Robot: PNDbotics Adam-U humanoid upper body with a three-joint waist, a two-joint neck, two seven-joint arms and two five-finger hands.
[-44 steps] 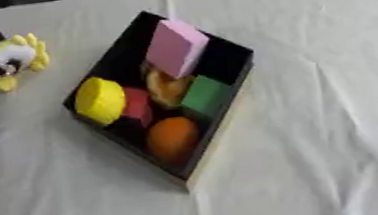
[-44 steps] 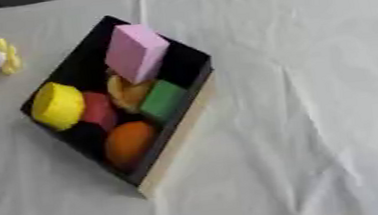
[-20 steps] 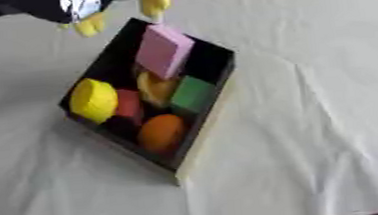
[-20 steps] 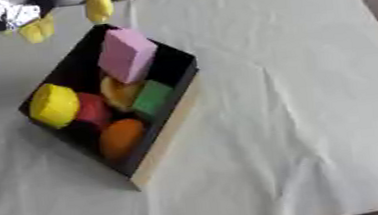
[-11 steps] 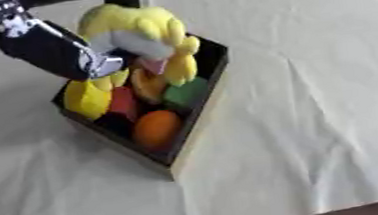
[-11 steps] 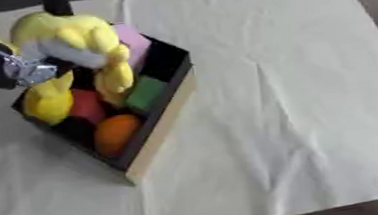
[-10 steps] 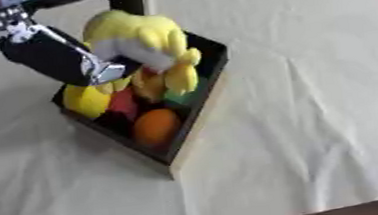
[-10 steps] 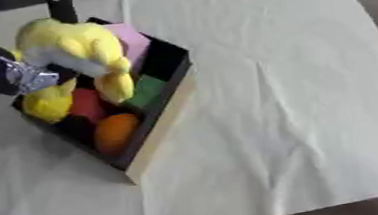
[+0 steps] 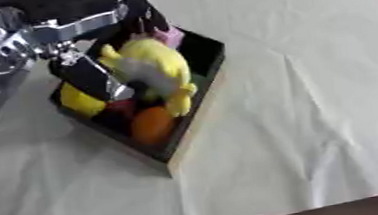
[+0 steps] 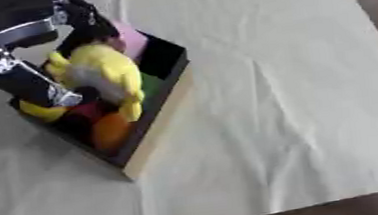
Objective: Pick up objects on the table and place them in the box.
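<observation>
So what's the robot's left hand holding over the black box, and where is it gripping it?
The left hand holds a yellow plush toy by its left side, above the black box.

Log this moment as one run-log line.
left hand: over box, at yellow plush | plush: in box atop toys | orange ball: in box | right hand: not in view

Both eyes look steeply down from your head onto the table (image 9: 314,91), tilted askew. Left eye puts the box (image 9: 192,139) left of centre; right eye shows it further left. Shared: box, the cloth's right side and near edge. Moderately close; table fills both views.
</observation>
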